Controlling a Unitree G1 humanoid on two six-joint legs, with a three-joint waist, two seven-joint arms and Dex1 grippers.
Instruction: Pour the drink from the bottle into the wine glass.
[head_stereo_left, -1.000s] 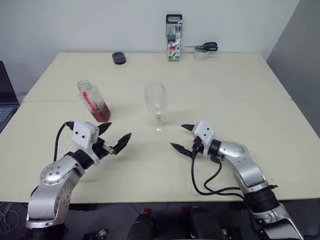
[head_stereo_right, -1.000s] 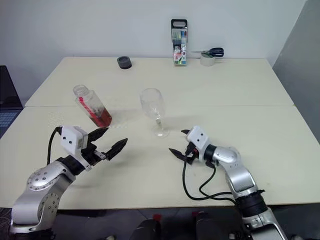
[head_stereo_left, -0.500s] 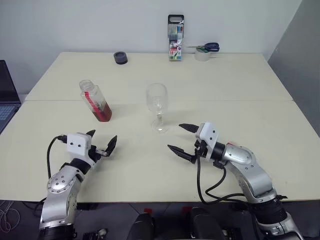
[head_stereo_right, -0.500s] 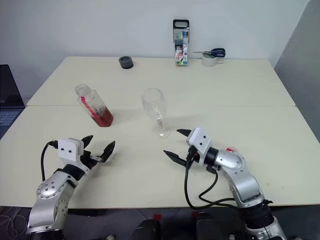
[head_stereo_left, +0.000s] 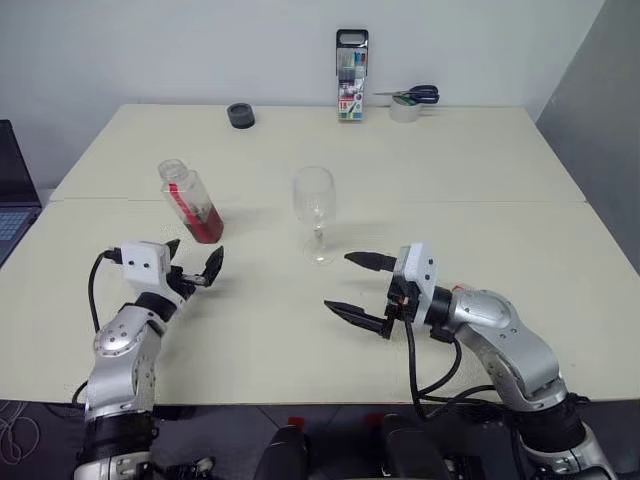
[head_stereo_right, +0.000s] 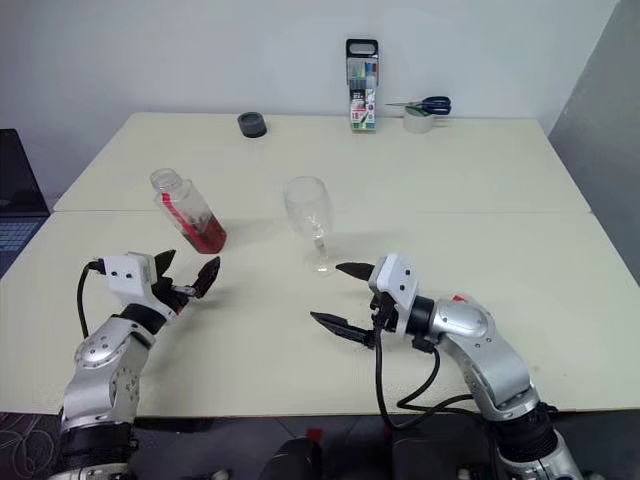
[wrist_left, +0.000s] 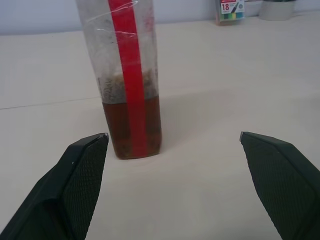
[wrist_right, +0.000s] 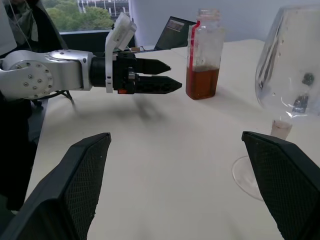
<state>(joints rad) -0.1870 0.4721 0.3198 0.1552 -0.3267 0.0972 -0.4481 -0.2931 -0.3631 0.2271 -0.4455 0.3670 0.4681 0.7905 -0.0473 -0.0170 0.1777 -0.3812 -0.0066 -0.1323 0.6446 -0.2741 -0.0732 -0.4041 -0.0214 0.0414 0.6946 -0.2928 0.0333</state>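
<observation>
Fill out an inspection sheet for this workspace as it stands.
Surface: two cream tables pushed together, with a seam across the middle.
Job's things: bottle upright, no cap on it, reddish-brown drink low inside; wine glass upright, apart from the bottle.
Clutter: marker-pen case, dark round object, tape roll with scissors on it, all along the far edge.
Grippers: left gripper near the bottle, jaws open, holding nothing; right gripper near the glass, jaws open, holding nothing.
Cables: black cable looping under the right forearm; another at the left wrist.
Surroundings: white wall; laptop beside the table.
</observation>
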